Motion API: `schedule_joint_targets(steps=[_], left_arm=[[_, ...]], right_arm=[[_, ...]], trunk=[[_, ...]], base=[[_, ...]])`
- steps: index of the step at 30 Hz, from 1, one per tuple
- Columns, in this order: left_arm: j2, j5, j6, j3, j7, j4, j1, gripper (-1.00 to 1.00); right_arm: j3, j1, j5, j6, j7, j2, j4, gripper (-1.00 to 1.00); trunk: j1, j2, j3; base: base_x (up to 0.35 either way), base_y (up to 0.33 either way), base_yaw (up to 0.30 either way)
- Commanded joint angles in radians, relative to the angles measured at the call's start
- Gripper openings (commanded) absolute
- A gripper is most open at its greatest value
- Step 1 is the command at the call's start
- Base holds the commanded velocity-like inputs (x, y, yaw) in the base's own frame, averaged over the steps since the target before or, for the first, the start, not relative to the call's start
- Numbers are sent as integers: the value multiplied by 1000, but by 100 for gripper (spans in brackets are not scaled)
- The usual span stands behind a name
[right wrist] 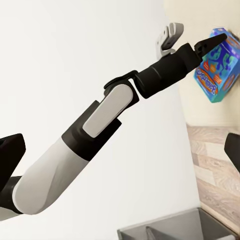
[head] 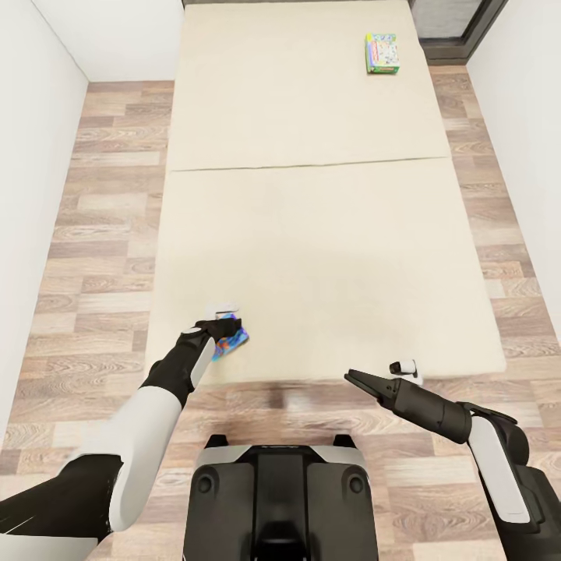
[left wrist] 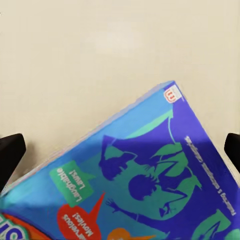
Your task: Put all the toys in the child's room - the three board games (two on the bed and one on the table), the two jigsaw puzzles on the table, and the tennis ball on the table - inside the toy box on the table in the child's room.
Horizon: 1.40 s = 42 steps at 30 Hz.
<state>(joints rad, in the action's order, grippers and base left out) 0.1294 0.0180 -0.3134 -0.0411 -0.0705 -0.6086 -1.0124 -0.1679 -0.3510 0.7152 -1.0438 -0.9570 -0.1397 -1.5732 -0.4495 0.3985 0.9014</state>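
The bed [head: 312, 234] with its plain beige mattress lies ahead of me. A small blue board game [head: 234, 343] sits tilted near the bed's front left edge. My left gripper [head: 228, 329] is right over it. In the left wrist view the game's printed face [left wrist: 150, 175] lies between dark fingertips [left wrist: 10, 155] that stand wide apart, so the gripper is open. The right wrist view shows the left gripper [right wrist: 212, 42] touching the game's [right wrist: 216, 72] upper edge. A second board game [head: 382, 53], white-blue with a green edge, lies flat at the bed's far right. My right gripper [head: 352, 378] hovers open and empty over the floor by the bed's front edge.
White walls close in on both sides, leaving strips of wooden floor [head: 101, 234] beside the bed. A dark-framed opening [head: 456, 23] is at the far right corner. My own base [head: 280, 499] stands a little way back from the bed's front edge.
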Motion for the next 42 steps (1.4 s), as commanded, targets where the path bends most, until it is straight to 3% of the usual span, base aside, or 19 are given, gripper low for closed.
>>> schedule_joint_targets(steps=[1, 42], left_arm=[[1, 2, -6, -3, -2, -1, 0, 100], [1, 2, -4, -3, -2, -1, 0, 100]], right_arm=[[-1, 0, -3, -3, -5, 0, 0, 100], [-2, 0, -3, -3, -5, 0, 1, 100]], trunk=[[0, 1, 1], [0, 1, 1]], base=[[-74, 0, 0], [-61, 0, 0]])
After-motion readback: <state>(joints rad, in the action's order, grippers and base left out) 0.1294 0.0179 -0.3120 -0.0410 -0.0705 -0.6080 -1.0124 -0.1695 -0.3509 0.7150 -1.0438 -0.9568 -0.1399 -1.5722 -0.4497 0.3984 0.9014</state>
